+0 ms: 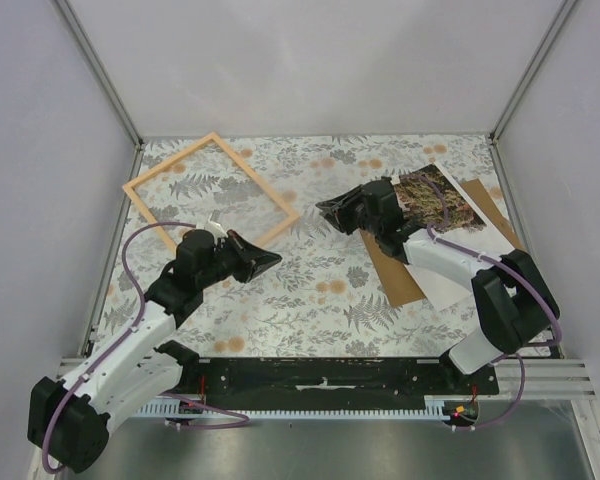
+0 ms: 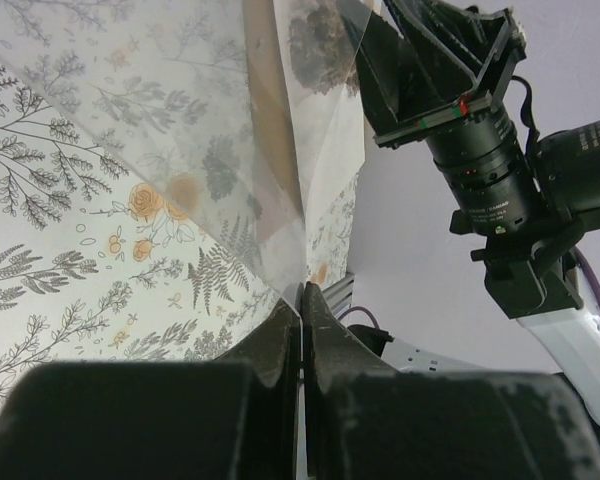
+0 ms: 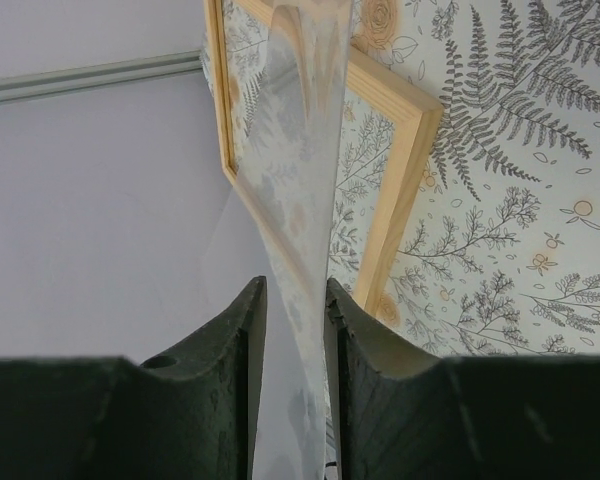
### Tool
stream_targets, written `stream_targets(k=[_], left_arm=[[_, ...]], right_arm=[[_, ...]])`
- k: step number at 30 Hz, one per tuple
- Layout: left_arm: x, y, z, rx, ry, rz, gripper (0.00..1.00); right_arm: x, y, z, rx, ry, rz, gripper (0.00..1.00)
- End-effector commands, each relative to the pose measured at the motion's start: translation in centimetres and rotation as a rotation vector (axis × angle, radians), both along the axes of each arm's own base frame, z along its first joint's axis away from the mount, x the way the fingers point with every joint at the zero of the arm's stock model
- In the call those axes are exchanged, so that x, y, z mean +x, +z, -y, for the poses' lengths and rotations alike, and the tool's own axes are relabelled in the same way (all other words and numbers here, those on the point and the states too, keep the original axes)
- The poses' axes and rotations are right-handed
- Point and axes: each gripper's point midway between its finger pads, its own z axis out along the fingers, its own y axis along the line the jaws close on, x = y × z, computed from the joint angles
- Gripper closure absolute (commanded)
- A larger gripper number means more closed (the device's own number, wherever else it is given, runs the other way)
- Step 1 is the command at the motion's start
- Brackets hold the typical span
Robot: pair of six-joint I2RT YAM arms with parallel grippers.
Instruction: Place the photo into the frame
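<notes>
The light wood frame [image 1: 212, 192] lies flat at the back left and also shows in the right wrist view [image 3: 400, 180]. The photo [image 1: 432, 198] lies face up at the back right, behind my right arm. A clear flexible sheet [image 2: 270, 150] hangs in the air between my two grippers. My left gripper [image 1: 270, 262] is shut on one corner of it [image 2: 303, 292]. My right gripper [image 1: 325, 208] has its jaws a little apart [image 3: 295, 290], with the sheet's other end [image 3: 300, 150] running between them and touching the right finger.
A brown backing board [image 1: 400, 275] and a white sheet [image 1: 480, 245] lie under and beside the photo at the right. The floral cloth [image 1: 310, 300] covers the table. Pale walls [image 1: 40, 150] close in the left, back and right sides.
</notes>
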Motion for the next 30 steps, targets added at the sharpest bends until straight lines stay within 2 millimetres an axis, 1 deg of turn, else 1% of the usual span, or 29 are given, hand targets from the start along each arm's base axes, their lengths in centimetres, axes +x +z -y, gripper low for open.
stream_targets(k=[1, 6, 14, 16, 17, 18, 21, 22, 24, 25, 28, 29, 30], left_arm=[[-1.3, 0.8, 1.0, -0.034, -0.052, 0.008, 0.98], [-1.3, 1.2, 1.0, -0.04, -0.051, 0.02, 0.98], [-1.4, 1.6, 1.0, -0.042, -0.055, 0.031, 0.98], [-1.4, 1.6, 1.0, -0.041, -0.053, 0.032, 0.98], [-1.5, 1.5, 1.0, -0.035, -0.056, 0.029, 0.96], [-1.5, 1.5, 1.0, -0.032, -0.059, 0.029, 0.9], [-1.6, 1.4, 0.7, 0.009, -0.063, 0.032, 0.59], [-1.6, 1.4, 0.4, 0.042, -0.066, 0.044, 0.5], [-1.5, 1.4, -0.1, 0.091, -0.064, 0.057, 0.4], [-1.6, 1.2, -0.4, 0.122, -0.064, 0.057, 0.37], [-1.1, 2.1, -1.2, 0.193, -0.047, 0.092, 0.33], [-0.7, 2.5, -1.6, 0.223, -0.029, 0.105, 0.33], [-0.5, 3.0, -2.0, 0.252, -0.017, 0.123, 0.33]], right_arm=[[1.9, 4.4, -1.0, 0.036, -0.004, 0.114, 0.67], [2.0, 4.6, -1.1, 0.028, 0.003, 0.114, 0.75], [2.2, 5.1, -1.1, 0.001, 0.016, 0.132, 1.0], [2.4, 5.2, -1.1, -0.006, 0.017, 0.138, 1.0], [2.3, 5.4, -1.1, -0.007, 0.02, 0.143, 1.0], [2.4, 5.4, -1.0, -0.015, 0.018, 0.144, 1.0], [2.4, 6.3, -0.7, -0.062, 0.022, 0.166, 1.0], [2.4, 6.8, -0.5, -0.081, 0.026, 0.18, 1.0], [2.5, 7.6, 0.3, -0.127, 0.011, 0.2, 1.0], [2.5, 8.3, 0.5, -0.141, 0.016, 0.222, 1.0], [2.4, 10.0, 1.5, -0.18, 0.032, 0.277, 1.0], [2.1, 9.8, 2.0, -0.204, 0.04, 0.274, 1.0], [2.0, 10.3, 2.5, -0.222, 0.046, 0.291, 1.0]])
